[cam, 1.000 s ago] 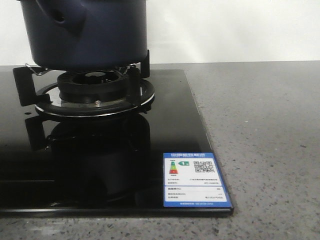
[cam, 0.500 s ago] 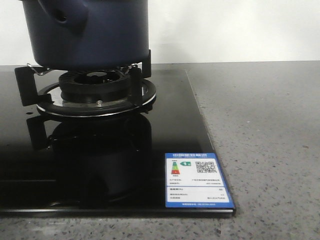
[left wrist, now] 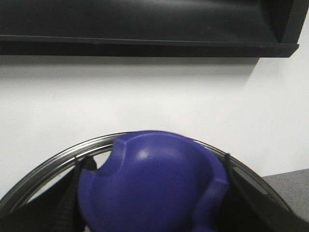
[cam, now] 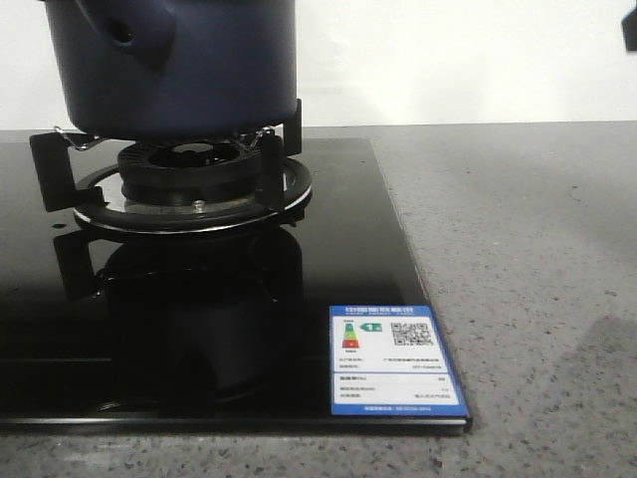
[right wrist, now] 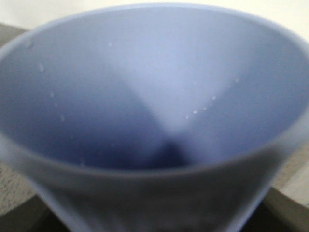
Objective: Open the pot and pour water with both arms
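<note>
pot (cam: 179,65) on burner (cam: 189,179), speckled counter (cam: 518,229)

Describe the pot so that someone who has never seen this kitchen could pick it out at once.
Find the glossy black glass cooktop set into the grey speckled counter. At its far left a round burner carries black metal supports, and the pot sits on them. It is the large, matte, dark navy vessel with a stubby hollow side handle, unlike the pale blue cup.

A large dark navy-blue pot (cam: 179,65) sits upright on the stove burner, far left. A stubby hollow handle juts toward the viewer.
</note>
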`<state>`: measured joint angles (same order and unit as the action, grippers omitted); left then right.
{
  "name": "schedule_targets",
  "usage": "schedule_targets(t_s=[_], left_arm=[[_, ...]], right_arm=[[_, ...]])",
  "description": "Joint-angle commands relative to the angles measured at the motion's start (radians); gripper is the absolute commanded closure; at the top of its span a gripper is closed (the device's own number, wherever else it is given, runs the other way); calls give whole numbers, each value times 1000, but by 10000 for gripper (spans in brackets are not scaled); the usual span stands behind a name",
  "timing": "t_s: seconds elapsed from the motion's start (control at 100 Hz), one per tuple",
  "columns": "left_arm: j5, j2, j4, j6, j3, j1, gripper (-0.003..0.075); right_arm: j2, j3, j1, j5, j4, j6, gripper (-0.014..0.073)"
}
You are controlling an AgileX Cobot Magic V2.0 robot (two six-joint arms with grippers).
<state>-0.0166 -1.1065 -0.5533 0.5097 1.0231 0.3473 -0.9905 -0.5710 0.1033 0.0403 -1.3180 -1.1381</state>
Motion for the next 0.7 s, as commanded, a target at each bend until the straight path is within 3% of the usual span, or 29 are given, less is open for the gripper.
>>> schedule_targets(t_s=[0.0, 0.18, 0.47, 0.69], left_arm=[[-91, 30, 2, -7, 33, -3, 363], [-83, 30, 2, -7, 33, -3, 363], [-76, 30, 2, -7, 33, -3, 363], [-76, 30, 2, -7, 33, -3, 363]], right_arm=[[-13, -13, -44, 104, -14, -2, 263], [-119, -22, -163, 275, 16, 57, 263], [-294, -22, -300, 539, 410, 435, 263], [-417, -22, -338, 702, 510, 554, 263]])
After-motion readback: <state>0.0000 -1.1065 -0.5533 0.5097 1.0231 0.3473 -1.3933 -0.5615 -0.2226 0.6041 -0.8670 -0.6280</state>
